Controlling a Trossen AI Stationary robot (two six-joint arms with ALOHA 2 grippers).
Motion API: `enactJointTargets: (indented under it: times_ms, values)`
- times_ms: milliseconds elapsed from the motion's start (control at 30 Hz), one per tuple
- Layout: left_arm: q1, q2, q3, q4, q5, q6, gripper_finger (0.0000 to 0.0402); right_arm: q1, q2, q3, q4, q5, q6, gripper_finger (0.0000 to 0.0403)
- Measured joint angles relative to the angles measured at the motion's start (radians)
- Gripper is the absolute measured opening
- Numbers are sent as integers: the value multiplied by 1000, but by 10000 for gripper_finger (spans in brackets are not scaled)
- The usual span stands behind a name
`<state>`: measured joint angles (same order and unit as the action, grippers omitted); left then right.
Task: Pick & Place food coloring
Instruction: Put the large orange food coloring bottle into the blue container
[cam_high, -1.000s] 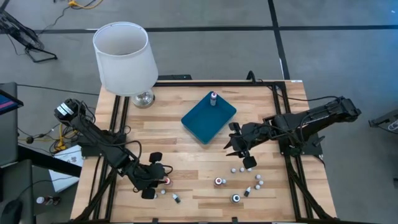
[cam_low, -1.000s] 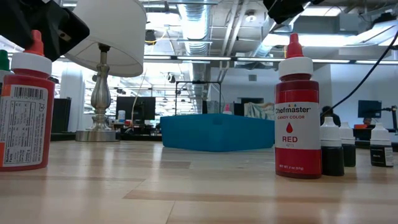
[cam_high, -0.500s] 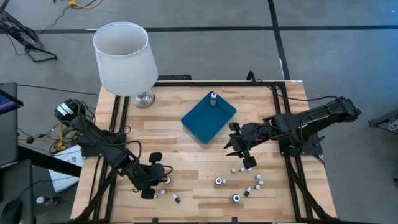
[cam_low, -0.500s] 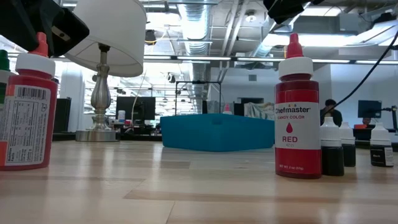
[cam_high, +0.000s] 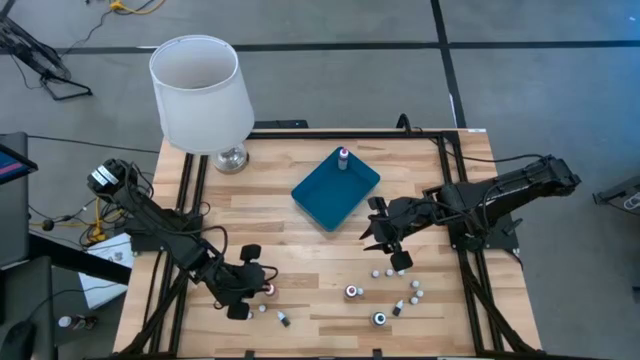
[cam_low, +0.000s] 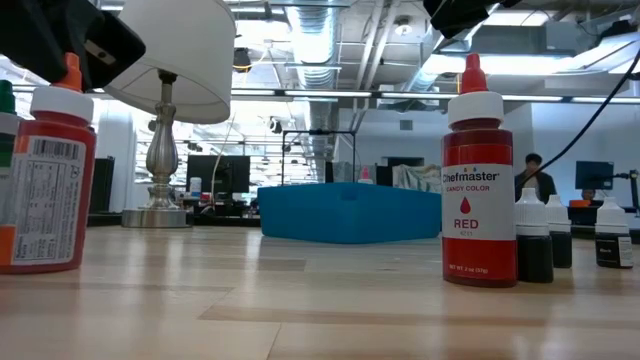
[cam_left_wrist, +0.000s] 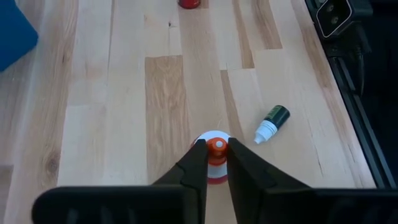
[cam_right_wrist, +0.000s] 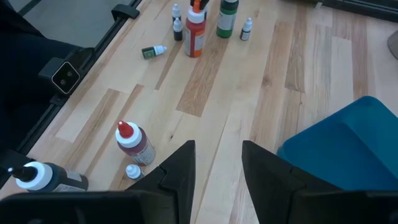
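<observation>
The food coloring is several small bottles scattered on the near half of the wooden table (cam_high: 300, 215). My left gripper (cam_high: 258, 283) is near the front left, shut on a red bottle with a white cap and orange tip (cam_left_wrist: 215, 175), which also shows in the low view (cam_low: 45, 170). My right gripper (cam_high: 385, 240) is open and empty, hovering between the teal tray (cam_high: 335, 190) and a group of bottles (cam_high: 400, 290). One bottle (cam_high: 343, 157) stands in the tray's far corner. A red Chefmaster bottle (cam_low: 480, 180) stands upright. My left gripper pinches the bottle's orange tip (cam_left_wrist: 216, 145), above the white cap, between its two fingers (cam_left_wrist: 199, 155). The fingers come from above, pointing down. The bottle stands nearly upright, leaning a little, with its base down at the table top.
A lamp with a white shade (cam_high: 200, 90) stands at the far left corner. A small dark bottle with a white cap (cam_left_wrist: 272, 121) lies on its side close to the held one. A green-topped bottle (cam_right_wrist: 228, 15) stands beside it. Black frame rails (cam_high: 470, 270) run along both table sides.
The red bottle in my left gripper has shifted a little toward the table's right and leans slightly more, its base staying low at the table. My right gripper has kept still.
</observation>
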<state>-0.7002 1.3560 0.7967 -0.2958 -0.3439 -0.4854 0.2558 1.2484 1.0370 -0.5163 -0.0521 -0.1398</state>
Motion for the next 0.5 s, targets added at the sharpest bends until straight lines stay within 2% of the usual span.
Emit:
enactJointTargets:
  times_ms: [333,500]
  values:
    - [54,-3,0,2,12,35,33,0,0,0,-1,0,-1,121]
    - [105,-3,44,-5,31,104,34,0,0,0,-2,0,-2,121]
